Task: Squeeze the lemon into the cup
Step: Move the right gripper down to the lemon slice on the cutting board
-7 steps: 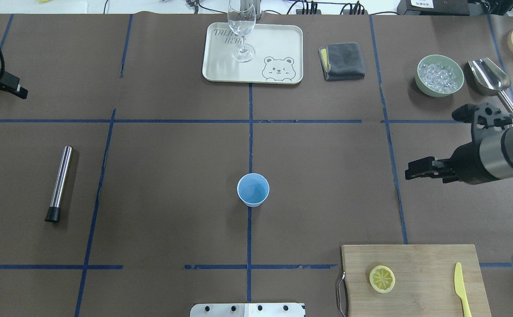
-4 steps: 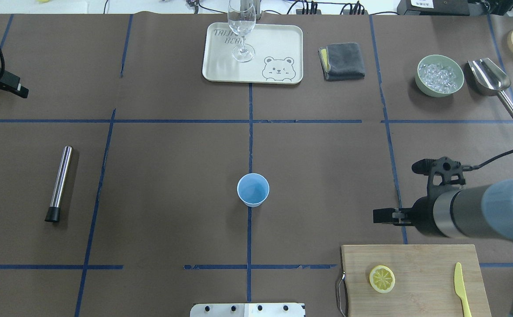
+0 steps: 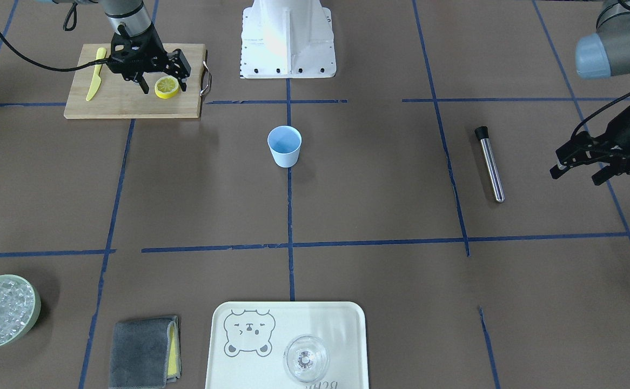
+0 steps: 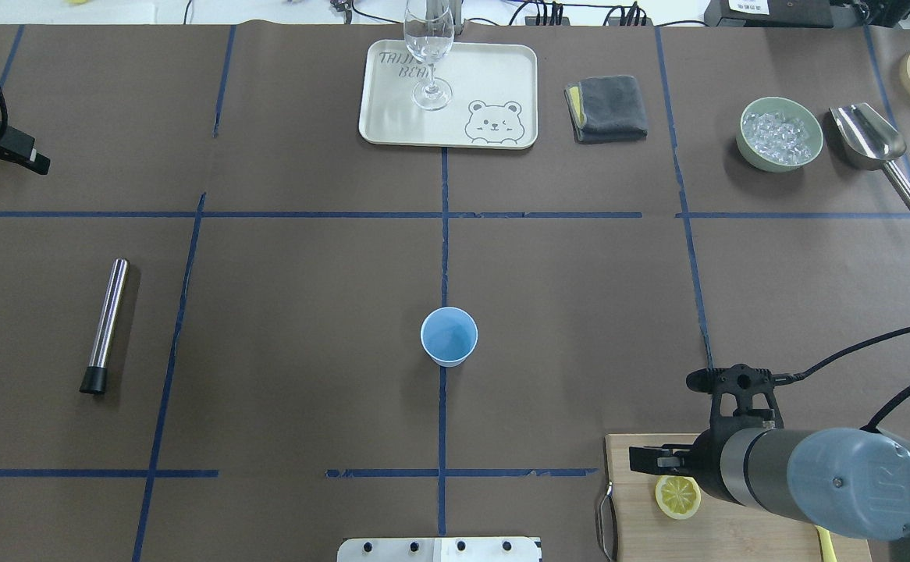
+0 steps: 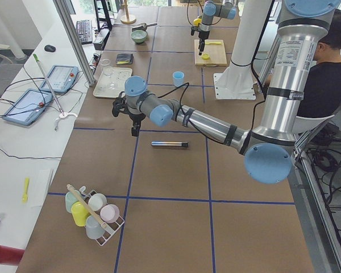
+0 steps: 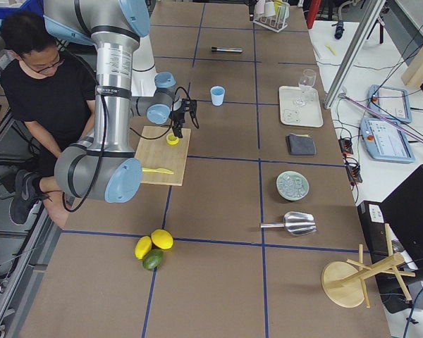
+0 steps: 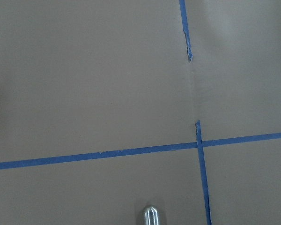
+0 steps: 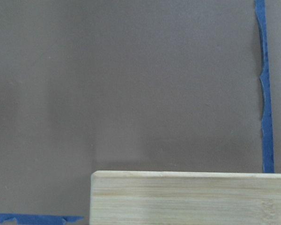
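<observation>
The lemon point(image 3: 167, 87) lies cut face up on the cutting board point(image 3: 131, 105), well apart from the cup point(image 3: 284, 145). We are at the pick-up: the right claw point(image 3: 165, 84) is spread wide astride it (its height is unclear). Next we should lower and close on the rind.

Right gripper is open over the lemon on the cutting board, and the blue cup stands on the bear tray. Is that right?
Not quite. The cup stands on the bare table mid-scene, apart from the tray, which holds only the glass. The overhead view shows this. The rest holds: the right gripper is open over the lemon on the cutting board.
</observation>
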`<state>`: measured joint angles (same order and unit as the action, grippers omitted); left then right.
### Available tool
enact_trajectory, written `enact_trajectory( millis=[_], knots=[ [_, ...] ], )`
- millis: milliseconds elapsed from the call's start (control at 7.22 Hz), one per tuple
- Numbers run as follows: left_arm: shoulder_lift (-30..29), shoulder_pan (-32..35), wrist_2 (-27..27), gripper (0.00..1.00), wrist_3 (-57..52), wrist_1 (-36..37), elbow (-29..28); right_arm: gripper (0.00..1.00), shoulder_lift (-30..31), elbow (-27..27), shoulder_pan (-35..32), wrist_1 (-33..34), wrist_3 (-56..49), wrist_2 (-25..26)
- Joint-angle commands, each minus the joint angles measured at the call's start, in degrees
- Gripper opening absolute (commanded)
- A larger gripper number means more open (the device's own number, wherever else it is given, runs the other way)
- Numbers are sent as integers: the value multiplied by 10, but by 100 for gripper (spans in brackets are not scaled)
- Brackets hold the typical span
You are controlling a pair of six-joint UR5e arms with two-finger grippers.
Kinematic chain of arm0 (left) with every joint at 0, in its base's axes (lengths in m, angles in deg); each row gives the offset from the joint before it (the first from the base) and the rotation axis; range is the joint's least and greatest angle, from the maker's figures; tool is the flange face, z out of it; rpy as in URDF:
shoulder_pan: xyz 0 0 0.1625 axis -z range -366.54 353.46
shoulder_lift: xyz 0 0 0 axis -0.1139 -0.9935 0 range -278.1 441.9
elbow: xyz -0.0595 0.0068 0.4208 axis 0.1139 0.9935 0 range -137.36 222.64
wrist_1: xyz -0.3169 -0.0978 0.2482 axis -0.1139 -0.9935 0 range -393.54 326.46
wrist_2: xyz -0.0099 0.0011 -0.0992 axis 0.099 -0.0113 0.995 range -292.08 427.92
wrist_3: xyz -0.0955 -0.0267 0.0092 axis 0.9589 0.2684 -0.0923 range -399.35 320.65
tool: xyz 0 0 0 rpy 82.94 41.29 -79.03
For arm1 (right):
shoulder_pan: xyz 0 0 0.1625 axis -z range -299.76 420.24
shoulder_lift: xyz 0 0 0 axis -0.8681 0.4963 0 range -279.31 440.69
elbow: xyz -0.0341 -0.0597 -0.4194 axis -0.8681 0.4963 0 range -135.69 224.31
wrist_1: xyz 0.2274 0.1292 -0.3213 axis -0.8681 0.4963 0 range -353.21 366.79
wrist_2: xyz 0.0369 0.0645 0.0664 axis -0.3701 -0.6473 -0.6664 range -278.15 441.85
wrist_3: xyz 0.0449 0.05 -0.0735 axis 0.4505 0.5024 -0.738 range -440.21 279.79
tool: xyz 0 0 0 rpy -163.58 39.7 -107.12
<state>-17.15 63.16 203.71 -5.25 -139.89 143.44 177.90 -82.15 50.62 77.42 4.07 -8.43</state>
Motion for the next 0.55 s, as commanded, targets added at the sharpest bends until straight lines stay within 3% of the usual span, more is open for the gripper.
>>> enact_trajectory(
  millis=[0,416],
  knots=[
    [-1,0,0,100,1,0,0,100,0,14,18,0,7,1],
    [-2,0,0,100,1,-1,1,100,2,22,40,2,7,-1]
  ],
)
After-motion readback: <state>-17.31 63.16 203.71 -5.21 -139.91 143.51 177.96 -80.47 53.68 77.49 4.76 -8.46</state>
